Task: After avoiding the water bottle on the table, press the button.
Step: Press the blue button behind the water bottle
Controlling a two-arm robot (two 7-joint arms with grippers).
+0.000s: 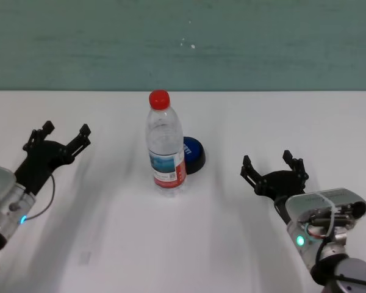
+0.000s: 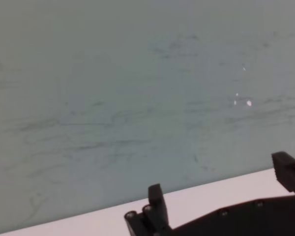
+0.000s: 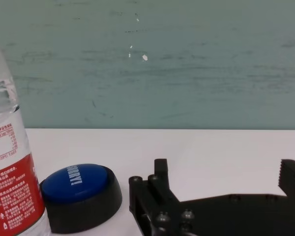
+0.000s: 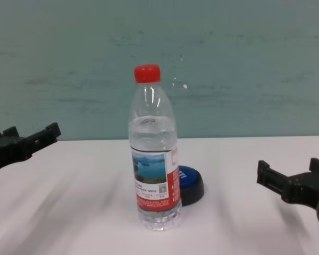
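Observation:
The water bottle [image 1: 165,152] stands upright near the middle of the white table [image 1: 110,244], clear with a red cap and a red-and-white label; it also rises in the chest view [image 4: 154,159]. Right behind it, partly hidden, sits the blue-domed button [image 1: 193,154] on its black base, seen up close in the right wrist view [image 3: 78,189] beside the bottle [image 3: 12,172]. My right gripper [image 1: 274,166] hovers open to the right of the button, holding nothing. My left gripper [image 1: 60,135] is open at the far left, well apart from the bottle.
A teal wall [image 1: 183,43] runs along the table's far edge. Bare tabletop lies between the right gripper and the button, and wide bare surface spreads in front of the bottle.

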